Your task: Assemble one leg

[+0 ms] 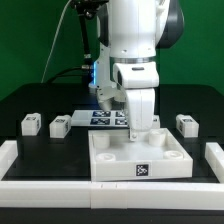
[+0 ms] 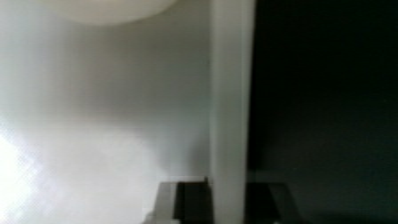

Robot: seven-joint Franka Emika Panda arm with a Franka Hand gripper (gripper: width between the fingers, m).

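Over the rimmed square piece (image 1: 108, 168) hangs the gripper (image 1: 140, 134), low.

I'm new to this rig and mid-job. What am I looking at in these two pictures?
The exterior view shows the whole scene from off the machine. The white machine is a robot arm. Its claw is lowered over a large white square piece with a raised rim, which lies on the black table. Three small legs lie loose: two at the exterior view's left, one at its right. The flat tagged board behind is the marker board, not furniture. The wrist view looks down from the arm's wrist. It is very close and blurred, showing the white piece's rim between the claw's two fingers. The claw seems to be gripping that rim.
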